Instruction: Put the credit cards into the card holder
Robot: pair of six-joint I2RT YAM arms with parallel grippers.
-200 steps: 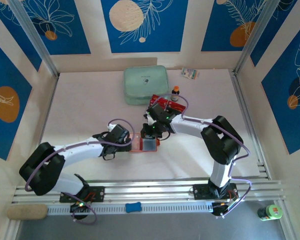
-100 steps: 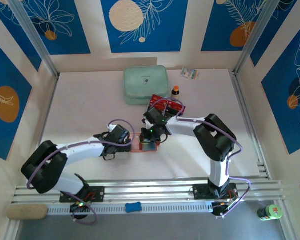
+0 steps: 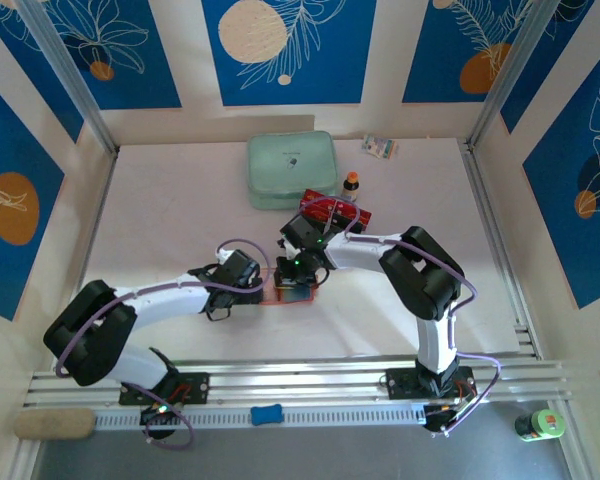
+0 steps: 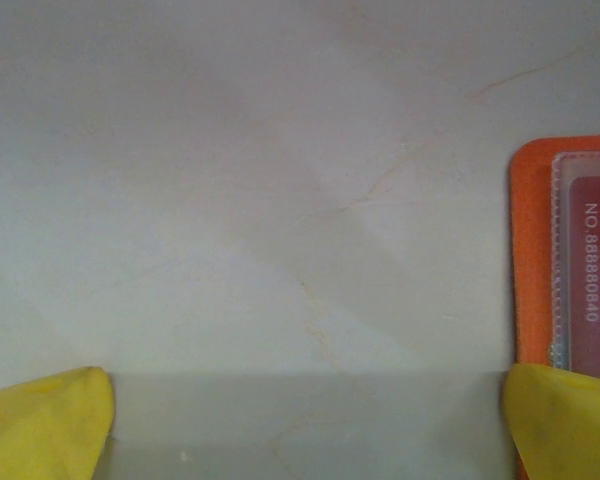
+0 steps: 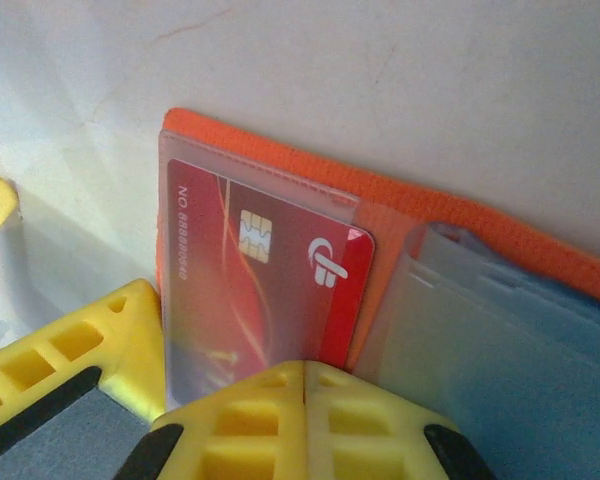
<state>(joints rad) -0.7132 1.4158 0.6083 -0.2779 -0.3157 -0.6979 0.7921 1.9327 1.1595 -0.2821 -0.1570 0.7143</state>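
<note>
Table (image 3: 180, 200) overhead — red card (image 5: 265, 300) wrist-close

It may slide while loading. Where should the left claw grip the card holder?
Probably the card holder's bare orange border nearest the left claw, approached low from that side: it lies open and flat, with pockets and a red card covering the rest.
</note>
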